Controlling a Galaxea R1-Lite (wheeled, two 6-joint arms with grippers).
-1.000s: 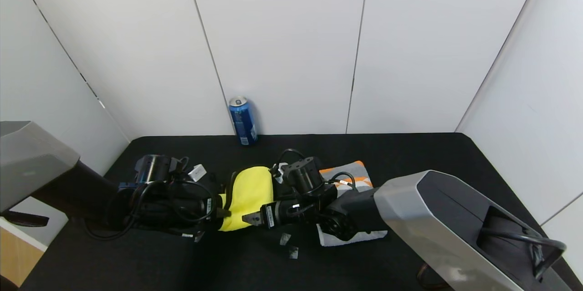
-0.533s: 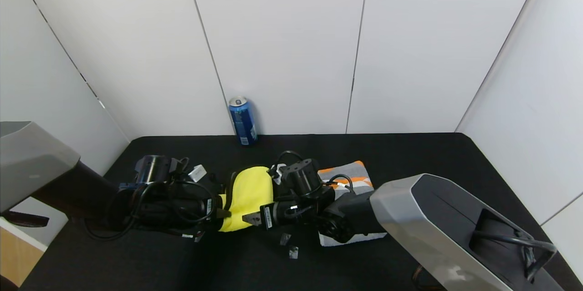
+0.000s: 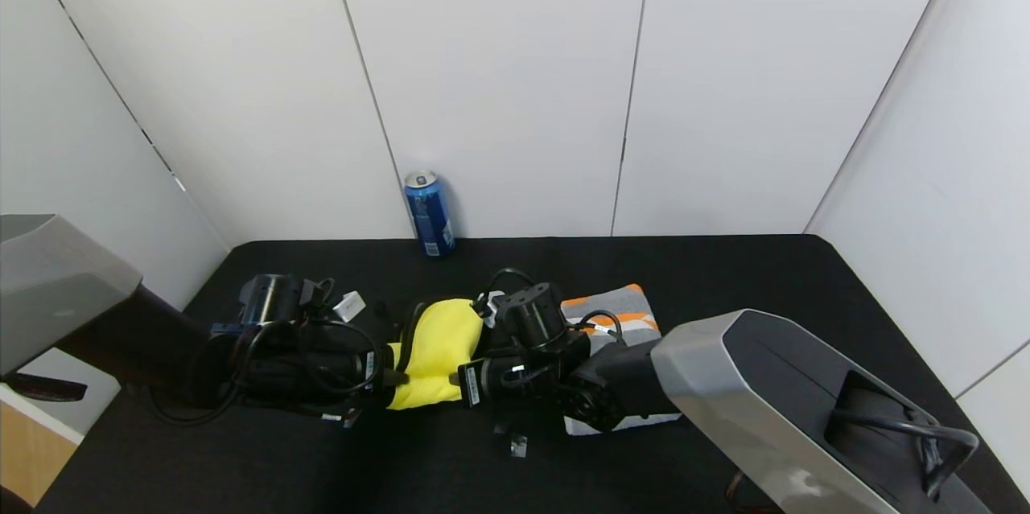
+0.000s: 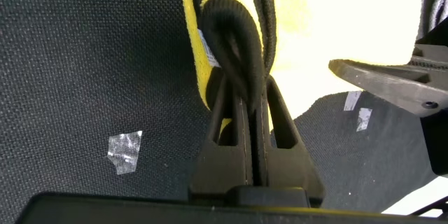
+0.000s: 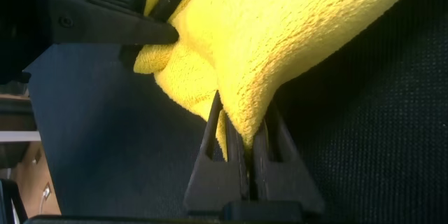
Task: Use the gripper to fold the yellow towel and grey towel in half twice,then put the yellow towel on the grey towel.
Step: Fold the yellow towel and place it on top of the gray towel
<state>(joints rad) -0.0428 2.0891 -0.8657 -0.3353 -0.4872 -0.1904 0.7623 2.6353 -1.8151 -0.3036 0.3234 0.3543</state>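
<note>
The yellow towel (image 3: 438, 341) lies bunched between my two grippers at the middle of the black table. My left gripper (image 3: 388, 376) is shut on the towel's black-edged corner (image 4: 231, 35). My right gripper (image 3: 452, 385) is shut on the towel's near edge (image 5: 280, 49), close to the left gripper. The towel's far part rests on the table. The grey towel (image 3: 624, 313), folded, with orange marks, lies just right of the yellow one, partly hidden under my right arm.
A blue can (image 3: 429, 213) stands at the back wall. Small bits of clear tape (image 3: 517, 443) lie on the table (image 3: 724, 281) near the front. White walls close the table in at the back and both sides.
My right gripper has closed on the yellow towel's near edge. The towel has bunched up and its far edge has drawn nearer. My left gripper has stayed in place.
</note>
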